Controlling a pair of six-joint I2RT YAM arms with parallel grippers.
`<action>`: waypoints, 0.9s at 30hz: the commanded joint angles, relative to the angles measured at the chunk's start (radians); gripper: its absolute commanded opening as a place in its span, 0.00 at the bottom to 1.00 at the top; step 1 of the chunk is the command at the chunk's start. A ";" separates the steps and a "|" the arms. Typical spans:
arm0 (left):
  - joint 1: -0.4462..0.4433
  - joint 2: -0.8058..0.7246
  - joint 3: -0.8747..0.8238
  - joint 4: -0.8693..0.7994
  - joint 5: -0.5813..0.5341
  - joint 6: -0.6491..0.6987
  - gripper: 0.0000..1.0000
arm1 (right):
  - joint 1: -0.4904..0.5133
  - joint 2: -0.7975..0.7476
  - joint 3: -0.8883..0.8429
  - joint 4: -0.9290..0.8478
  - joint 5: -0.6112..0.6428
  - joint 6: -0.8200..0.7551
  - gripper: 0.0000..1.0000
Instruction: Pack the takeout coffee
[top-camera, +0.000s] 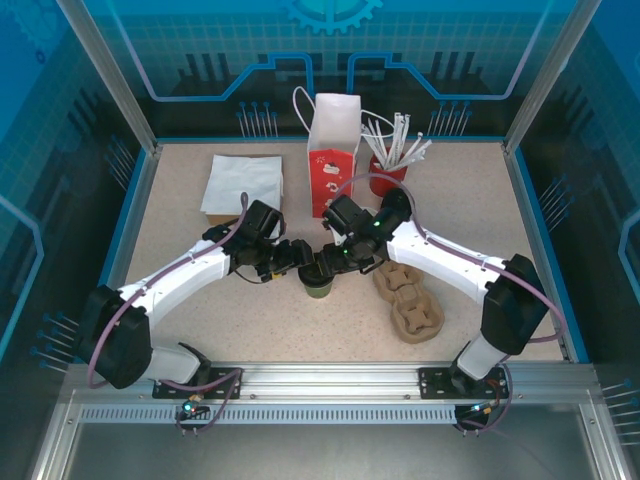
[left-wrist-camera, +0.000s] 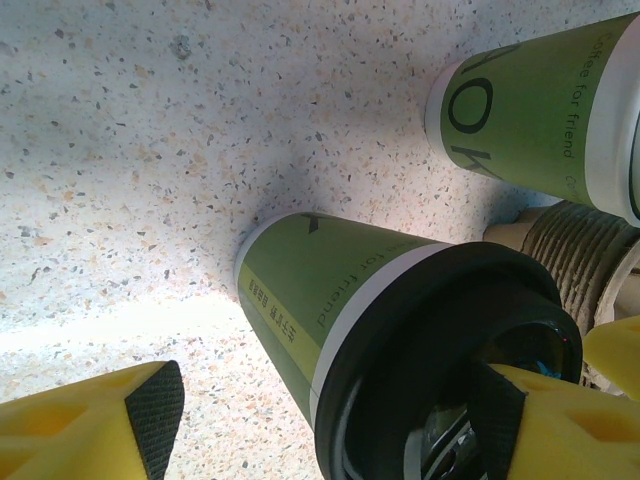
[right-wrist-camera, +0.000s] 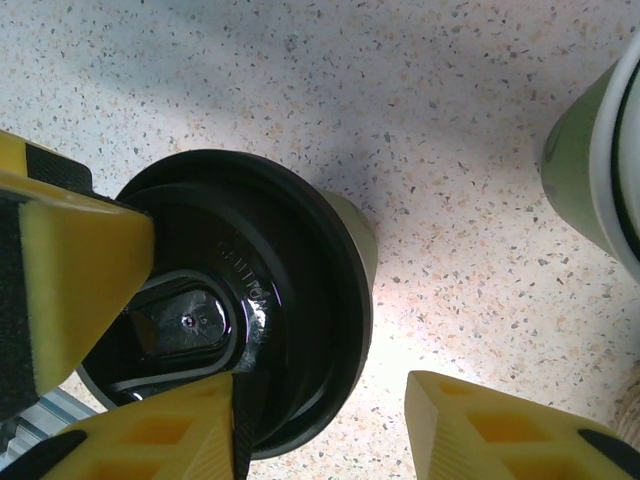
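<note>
The takeout coffee (top-camera: 320, 287), a green paper cup with a white band and a black lid, stands upright mid-table where both arms meet. My left gripper (top-camera: 291, 258) is open and straddles the cup (left-wrist-camera: 330, 290). One of its fingers (left-wrist-camera: 120, 420) stands well off the cup's side and the other rests over the lid (left-wrist-camera: 440, 340). My right gripper (right-wrist-camera: 322, 392) is open above the lid (right-wrist-camera: 260, 290). One of its fingers (right-wrist-camera: 160, 430) sits over the lid. The other stands outside the rim with a gap.
A second green cup (left-wrist-camera: 540, 110) stands close by, next to the brown pulp carrier (top-camera: 408, 300). The red paper bag (top-camera: 333, 160) stands open at the back, with a red holder of stirrers (top-camera: 392, 160) to its right and napkins (top-camera: 243, 183) to its left.
</note>
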 joint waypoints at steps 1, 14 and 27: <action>0.001 -0.002 -0.012 -0.018 0.002 0.000 0.77 | -0.011 0.024 0.023 -0.048 -0.006 0.001 0.45; -0.011 0.009 -0.022 -0.030 -0.014 -0.001 0.75 | -0.008 0.058 0.043 -0.119 0.012 -0.001 0.41; -0.023 0.023 -0.017 -0.048 -0.042 0.001 0.73 | -0.009 0.106 0.065 -0.168 0.004 -0.004 0.37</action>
